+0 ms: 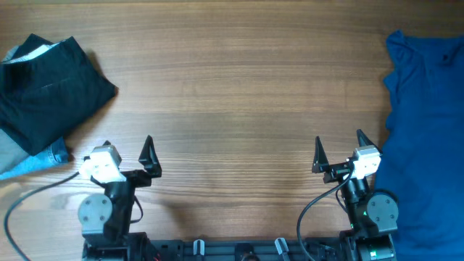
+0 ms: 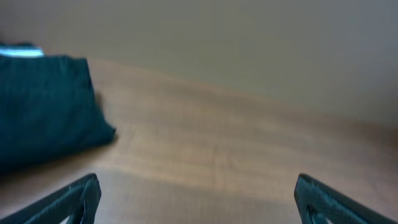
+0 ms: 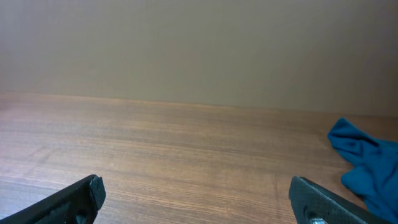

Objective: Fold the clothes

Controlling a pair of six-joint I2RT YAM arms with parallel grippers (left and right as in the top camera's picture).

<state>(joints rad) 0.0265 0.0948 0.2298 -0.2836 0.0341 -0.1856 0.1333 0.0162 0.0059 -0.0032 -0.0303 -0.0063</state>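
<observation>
Now, the wooden table [image 1: 239,80] is picked out first, stretched across the whole overhead view. Next in size, the blue garment [image 1: 424,109] is spotted along the right edge. It is rumpled and unfolded, and partly cut off by the frame. Its long axis is laid near to far, roughly in line with the way the arms point. One loose corner of it is caught at the right of the right wrist view.

Over at the far left, the dark garment [image 1: 51,80] is found in a compact bundle and is judged to be folded already. A pale blue cloth [image 1: 25,163] is seen poking out at its near side.

Smaller still, the two claws are parked at the near edge. The left gripper [image 1: 127,151] is spread wide with nothing in it. The right gripper [image 1: 339,147] is likewise released and empty.

And the key relation: the blue garment lies just beside the right gripper, off to its right, and well apart from the left one. The right arm is clearly the nearer. So a sideways reach to the right is judged to be what is called for, with the cloth then drawn toward the middle.
</observation>
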